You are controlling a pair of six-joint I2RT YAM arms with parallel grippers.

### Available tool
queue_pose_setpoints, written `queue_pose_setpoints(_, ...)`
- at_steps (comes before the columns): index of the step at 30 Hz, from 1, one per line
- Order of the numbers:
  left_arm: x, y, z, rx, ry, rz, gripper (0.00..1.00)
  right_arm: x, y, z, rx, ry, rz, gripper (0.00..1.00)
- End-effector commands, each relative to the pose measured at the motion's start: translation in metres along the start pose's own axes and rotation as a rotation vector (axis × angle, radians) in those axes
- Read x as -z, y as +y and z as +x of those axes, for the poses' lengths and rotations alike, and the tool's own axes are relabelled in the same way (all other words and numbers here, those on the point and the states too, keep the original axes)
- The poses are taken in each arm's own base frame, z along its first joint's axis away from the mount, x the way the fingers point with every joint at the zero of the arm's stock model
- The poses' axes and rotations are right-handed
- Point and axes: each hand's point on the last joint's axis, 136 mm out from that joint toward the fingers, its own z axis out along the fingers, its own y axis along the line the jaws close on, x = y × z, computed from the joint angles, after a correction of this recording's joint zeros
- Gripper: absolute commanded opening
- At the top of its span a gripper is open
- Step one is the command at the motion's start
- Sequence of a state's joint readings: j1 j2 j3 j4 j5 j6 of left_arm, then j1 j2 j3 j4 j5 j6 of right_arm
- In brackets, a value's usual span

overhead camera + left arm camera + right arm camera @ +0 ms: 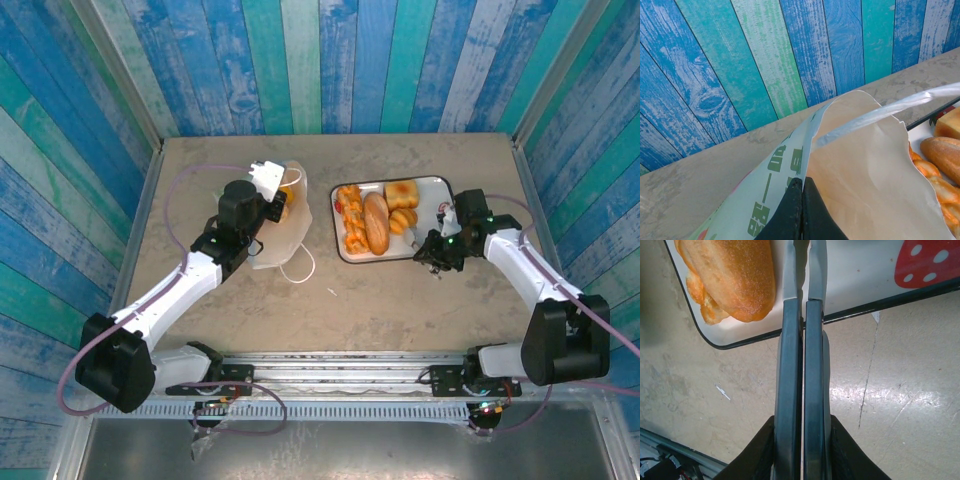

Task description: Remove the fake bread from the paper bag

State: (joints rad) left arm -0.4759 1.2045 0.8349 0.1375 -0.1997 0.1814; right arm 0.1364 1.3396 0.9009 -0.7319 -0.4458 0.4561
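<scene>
**Q:** Top external view: where do the task's things lie?

**A:** The fake bread [376,222] lies on a tray [432,190] at 1 o'clock of the desk [400,310] centre. The paper bag [285,240] slumps near the tray's 9 o'clock side. The left gripper [275,205] sits at the bag's mouth, and the right gripper [436,232] hangs at the tray's 4 o'clock corner. An orange patch [284,211] shows at the mouth, but I cannot tell whether it is a piece left inside. If it is, tipping the bag could spill it onto the desk.

**Q:** Left wrist view?

**A:** The left gripper [802,200] has its fingers [790,212] clenched. They seem to pinch the rim of the paper bag [865,170] where the printed face meets the tan lining. A handle [880,114] stretches across the mouth toward 2 o'clock, and the fake bread [942,152] shows at 3 o'clock. The thin paper may slip or tear under a pull. The handle could also snag anything reaching in.

**Q:** Right wrist view?

**A:** The right gripper [803,255] has its fingers [789,365] slightly apart. Their tips are over the rim of the tray [865,307], and a loaf [735,275] lies at 11 o'clock. A sideways sweep would knock the loaf or shove the tray. A low pass could catch the rim.
</scene>
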Motion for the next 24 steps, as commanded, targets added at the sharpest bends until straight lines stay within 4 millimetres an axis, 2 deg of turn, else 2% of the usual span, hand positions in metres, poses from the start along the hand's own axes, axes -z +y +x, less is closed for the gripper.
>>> queue_pose_setpoints(1, 0.005, 0.004, -0.021, 0.019, -0.062, -0.006, 0.0, 0.012, 0.012, -0.008, 0.037, -0.054, -0.023, 0.23)
queue_pose_setpoints(7, 0.006, 0.004, -0.018, 0.012, -0.06, -0.006, 0.0, 0.029, 0.013, 0.003, 0.043, -0.062, -0.007, 0.24)
queue_pose_setpoints(12, 0.008, 0.002, -0.018, 0.0, -0.07, 0.003, 0.0, 0.053, 0.033, 0.013, 0.089, -0.1, -0.029, 0.26)
queue_pose_setpoints(16, 0.009, 0.001, -0.02, -0.002, -0.074, 0.011, 0.0, 0.064, 0.07, 0.023, 0.182, -0.122, -0.069, 0.27)
queue_pose_setpoints(22, 0.007, 0.004, -0.021, 0.001, -0.067, -0.004, 0.0, 0.077, 0.153, 0.044, 0.405, -0.16, -0.174, 0.27)
queue_pose_setpoints(24, 0.006, 0.004, -0.02, 0.008, -0.063, -0.005, 0.0, 0.078, 0.181, 0.06, 0.509, -0.156, -0.201, 0.27)
